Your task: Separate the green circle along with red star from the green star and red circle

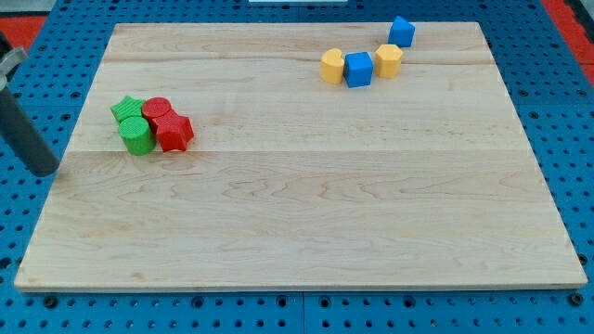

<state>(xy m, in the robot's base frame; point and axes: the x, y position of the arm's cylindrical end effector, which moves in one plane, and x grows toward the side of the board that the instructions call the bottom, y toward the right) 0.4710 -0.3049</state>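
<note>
Four task blocks sit bunched together at the view's left on the wooden worktop (pixel 306 204). The green star (pixel 125 108) and red circle (pixel 156 109) form the row nearer the view's top. The green circle (pixel 136 134) and red star (pixel 174 132) form the row below, each touching its neighbours. The cluster's long axis runs roughly left to right.

My tip (pixel 44 172) rests at the worktop's left edge, left of and slightly below the green circle, apart from it. This rod carries no hand, so no jaw state applies.

Near the view's top right lie a yellow block (pixel 332 67), a blue block (pixel 358 70), another yellow block (pixel 388 60) and a second blue block (pixel 401 32).
</note>
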